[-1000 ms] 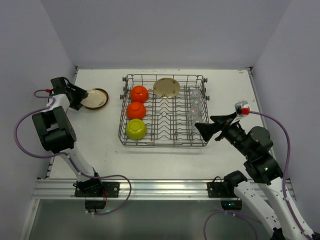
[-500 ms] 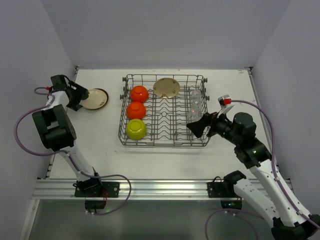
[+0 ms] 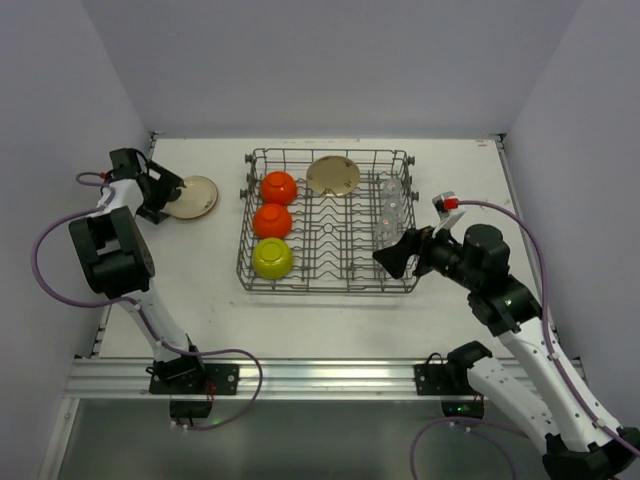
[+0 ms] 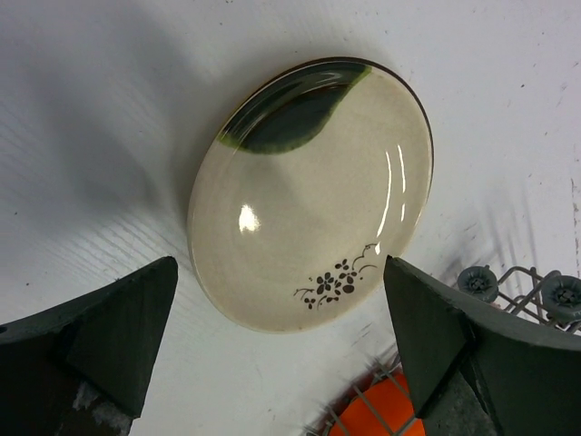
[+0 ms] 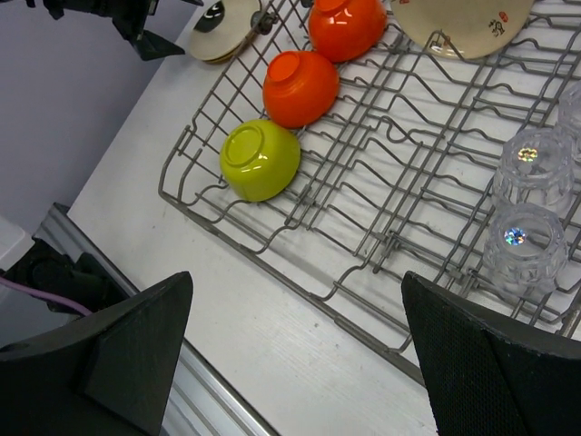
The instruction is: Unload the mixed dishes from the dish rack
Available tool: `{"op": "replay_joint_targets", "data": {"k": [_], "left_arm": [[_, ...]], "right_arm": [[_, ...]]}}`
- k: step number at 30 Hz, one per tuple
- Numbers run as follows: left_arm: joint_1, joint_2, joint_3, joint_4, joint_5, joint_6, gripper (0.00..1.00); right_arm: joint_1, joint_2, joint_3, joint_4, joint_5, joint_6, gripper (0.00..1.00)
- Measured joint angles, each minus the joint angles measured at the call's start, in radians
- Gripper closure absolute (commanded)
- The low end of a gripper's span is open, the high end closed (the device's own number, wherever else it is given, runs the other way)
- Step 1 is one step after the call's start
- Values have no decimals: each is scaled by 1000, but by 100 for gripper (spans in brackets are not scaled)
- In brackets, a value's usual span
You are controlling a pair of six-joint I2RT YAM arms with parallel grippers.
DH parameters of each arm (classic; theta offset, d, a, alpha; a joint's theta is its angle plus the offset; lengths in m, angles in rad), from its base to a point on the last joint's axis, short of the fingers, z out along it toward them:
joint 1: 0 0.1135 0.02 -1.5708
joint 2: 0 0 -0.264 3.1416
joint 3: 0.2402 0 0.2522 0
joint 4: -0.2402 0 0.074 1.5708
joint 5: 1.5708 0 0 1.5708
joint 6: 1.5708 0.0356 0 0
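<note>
While the left gripper (image 4: 280, 262) hangs at the far left of the table (image 3: 320, 320) with its claw spread wide, a cream plate (image 4: 313, 191) lies on the white surface just in front of it. The plate is outside the dish rack (image 3: 330, 289), a little to the rack's left. In the left wrist view the two dark fingers (image 4: 109, 336) stand on either side of the plate's edge without touching it. The plate shows a dark green patch on one side, a small brown flower sprig on the other, and a thin dark rim.

The dish rack, a grey wire basket with rows of upright tines, sits in the middle of the table. Three bowls lie in a line along its left side with their foot rings showing: one orange bowl (image 3: 279, 187) at the far end, a second orange bowl (image 3: 272, 220) in the middle, and the yellow-green bowl (image 3: 272, 258) at the near end. A tan plate (image 3: 333, 175) leans among the tines at the far middle of the rack. Several clear glasses (image 5: 536, 168) stand in a row along the right side.

The right gripper (image 5: 296, 282) hovers over the rack's near right corner — claw spread wide, nothing between its fingers. In the right wrist view it looks down across the near rim of the rack, with the yellow-green bowl to the left and the glasses to the right.
</note>
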Motion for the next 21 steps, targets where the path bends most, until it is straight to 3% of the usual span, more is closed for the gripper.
{"op": "replay_joint_targets", "data": {"k": [5, 9, 15, 21], "left_arm": [[0, -47, 0, -38, -14, 19, 0], [0, -176, -8, -46, -2, 23, 0], [-23, -533, -118, -1, 76, 48, 0], [-214, -1007, -404, 140, 203, 136, 0]], "right_arm": [[0, 42, 4, -10, 0, -7, 1], [0, 126, 22, 15, 5, -15, 1], [0, 387, 141, 122, 58, -65, 1], [0, 824, 550, 146, 204, -328, 1]]}}
